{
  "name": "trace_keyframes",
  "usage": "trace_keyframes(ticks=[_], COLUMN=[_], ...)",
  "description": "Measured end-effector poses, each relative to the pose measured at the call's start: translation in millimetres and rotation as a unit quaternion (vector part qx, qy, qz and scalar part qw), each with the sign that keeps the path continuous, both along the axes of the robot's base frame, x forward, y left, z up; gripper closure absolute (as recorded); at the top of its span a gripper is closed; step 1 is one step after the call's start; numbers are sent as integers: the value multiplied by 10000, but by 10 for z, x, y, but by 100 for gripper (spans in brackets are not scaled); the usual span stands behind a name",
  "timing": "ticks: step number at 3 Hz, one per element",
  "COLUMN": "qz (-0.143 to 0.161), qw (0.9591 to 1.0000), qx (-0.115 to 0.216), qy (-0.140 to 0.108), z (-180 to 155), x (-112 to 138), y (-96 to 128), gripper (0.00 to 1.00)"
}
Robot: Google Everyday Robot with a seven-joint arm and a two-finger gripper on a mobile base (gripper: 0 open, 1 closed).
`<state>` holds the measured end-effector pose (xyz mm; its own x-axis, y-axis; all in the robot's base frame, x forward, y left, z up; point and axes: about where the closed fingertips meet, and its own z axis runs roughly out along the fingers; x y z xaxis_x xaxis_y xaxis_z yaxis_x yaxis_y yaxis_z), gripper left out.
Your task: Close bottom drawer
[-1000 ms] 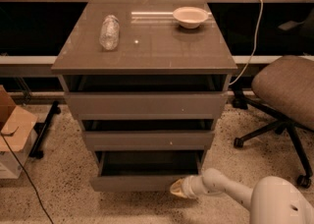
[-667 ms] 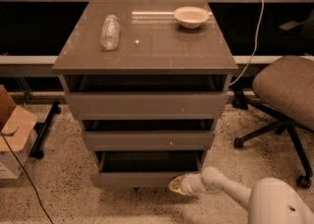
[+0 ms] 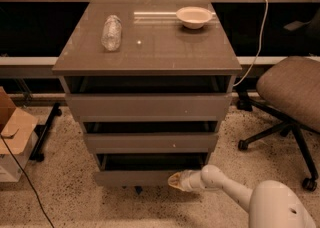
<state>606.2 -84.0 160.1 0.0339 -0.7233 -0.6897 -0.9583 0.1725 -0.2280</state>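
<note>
Bottom drawer (image 3: 132,177) lowest in grey-brown cabinet (image 3: 150,54), front pulled slightly out, dark gap above. Gripper (image 3: 175,180) against drawer front's right end, low by speckled floor (image 3: 65,192); open or closed, cannot tell. On glossy top: clear bottle (image 3: 111,32) lying left, white bowl (image 3: 194,17) far right. Office chair (image 3: 292,89) right; cardboard box (image 3: 15,129) left.

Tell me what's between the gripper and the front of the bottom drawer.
Nothing. In the camera view the gripper sits right at the right end of the bottom drawer front, with no object between them.
</note>
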Motion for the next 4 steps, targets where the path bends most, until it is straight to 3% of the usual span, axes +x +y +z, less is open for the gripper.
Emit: trace_keyframes(ticks=[2, 3, 4], qz=[44, 57, 68], qw=[9993, 9994, 9994], qx=[112, 120, 127], qy=[-351, -334, -325], z=[145, 131, 122], x=[236, 220, 211], y=[129, 152, 171], gripper=[34, 11, 0])
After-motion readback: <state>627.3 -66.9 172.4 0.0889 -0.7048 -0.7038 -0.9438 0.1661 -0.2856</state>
